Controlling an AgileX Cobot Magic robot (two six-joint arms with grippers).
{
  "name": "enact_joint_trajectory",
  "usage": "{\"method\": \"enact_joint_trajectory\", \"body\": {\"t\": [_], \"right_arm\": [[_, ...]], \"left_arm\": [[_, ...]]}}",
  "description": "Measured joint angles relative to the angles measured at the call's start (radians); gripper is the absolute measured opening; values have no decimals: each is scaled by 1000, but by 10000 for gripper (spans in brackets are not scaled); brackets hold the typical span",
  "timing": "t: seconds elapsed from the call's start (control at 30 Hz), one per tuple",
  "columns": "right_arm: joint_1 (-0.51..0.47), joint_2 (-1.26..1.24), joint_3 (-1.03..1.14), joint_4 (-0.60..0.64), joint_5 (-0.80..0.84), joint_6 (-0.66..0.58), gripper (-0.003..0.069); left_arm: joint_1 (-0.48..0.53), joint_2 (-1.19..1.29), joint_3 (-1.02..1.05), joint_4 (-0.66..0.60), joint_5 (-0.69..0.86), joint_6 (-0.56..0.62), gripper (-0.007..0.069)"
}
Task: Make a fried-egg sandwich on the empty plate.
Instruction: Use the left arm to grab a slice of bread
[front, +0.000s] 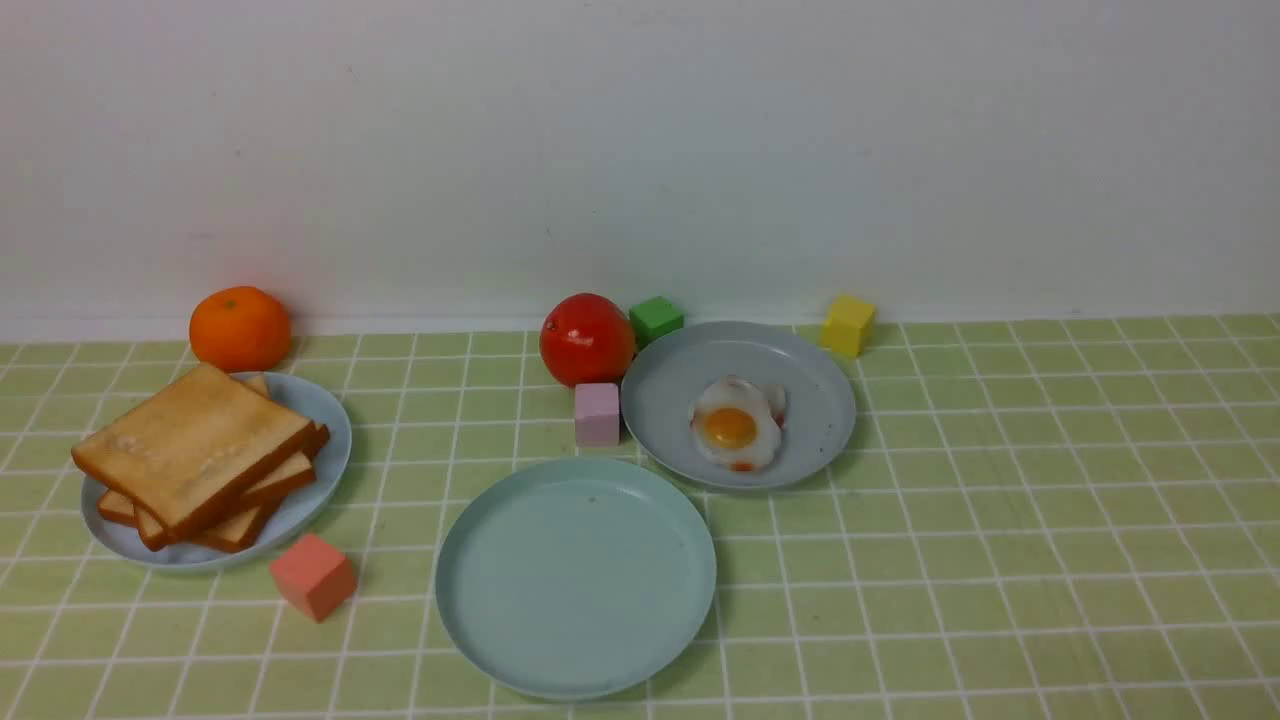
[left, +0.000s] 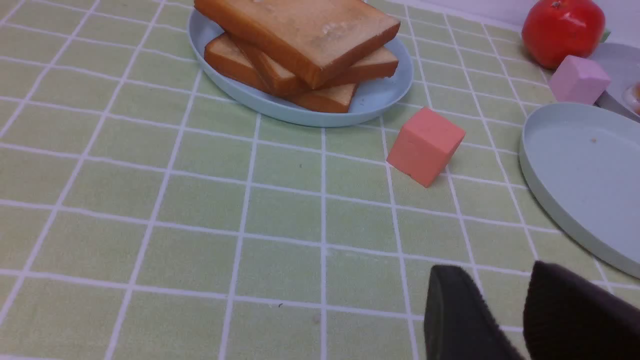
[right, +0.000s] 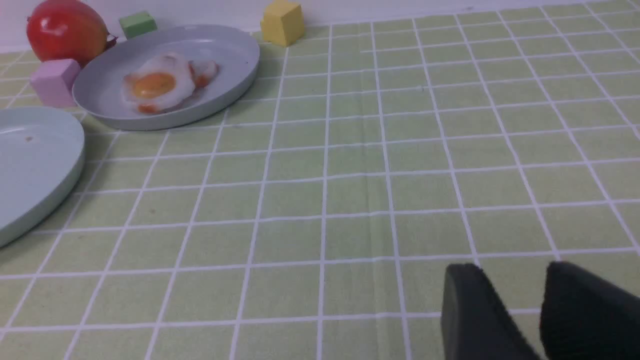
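The sandwich toast slices (front: 195, 450) lie stacked on a grey-blue plate (front: 330, 430) at the left; the left wrist view shows the toast (left: 300, 35) too. The empty plate (front: 575, 575) is teal-green and sits front centre with nothing on it. The fried egg (front: 737, 423) rests on another grey-blue plate (front: 670, 390) behind it, and the egg (right: 155, 85) also appears in the right wrist view. My left gripper (left: 495, 272) hovers open over the cloth, well away from the empty plate. My right gripper (right: 507, 270) is open over bare cloth, far from the egg. Neither gripper shows in the front view.
An orange (front: 240, 328) sits behind the toast and a red tomato (front: 586, 338) beside the egg plate. Small cubes are scattered about: salmon (front: 313, 576), pink (front: 597, 413), green (front: 656, 320), yellow (front: 848, 324). A white wall closes off the back.
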Motion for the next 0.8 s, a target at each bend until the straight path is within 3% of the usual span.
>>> {"method": "enact_joint_trajectory", "body": {"t": [0.4,0.63,0.8], "right_arm": [[0,0,0,0,0,0,232],[0,0,0,0,0,0,232],[0,0,0,0,0,0,232]], "left_arm": [[0,0,0,-16,-49,-8,227],[0,0,0,-396,-290,-232,228],[0,0,-4,-499,-354,-255,233]]}}
